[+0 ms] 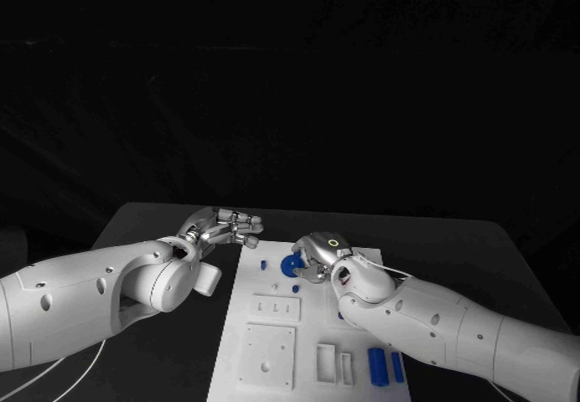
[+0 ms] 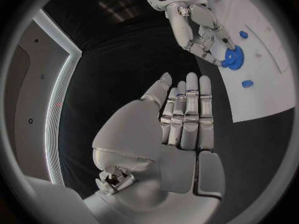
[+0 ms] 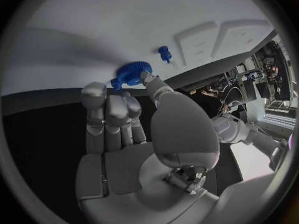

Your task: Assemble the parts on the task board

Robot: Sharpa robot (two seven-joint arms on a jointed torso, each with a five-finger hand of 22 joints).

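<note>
Right hand point(image 1: 324, 254) pinches the blue gear point(image 1: 292, 266) on the task board point(image 1: 242, 352).
Left hand point(image 1: 224, 228), at its 9 o'clock, holds nothing, fingers straight; a tilted gear could jam.

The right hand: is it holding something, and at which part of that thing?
The right hand touches the blue gear at its toothed rim, on the task board. Whether it really pinches the gear cannot be told.

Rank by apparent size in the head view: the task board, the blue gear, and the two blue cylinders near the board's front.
1. Task board
2. Blue gear, partly hidden by the right hand
3. The two cylinders: the left one larger than the right; being nearer the camera may enlarge them.
</note>
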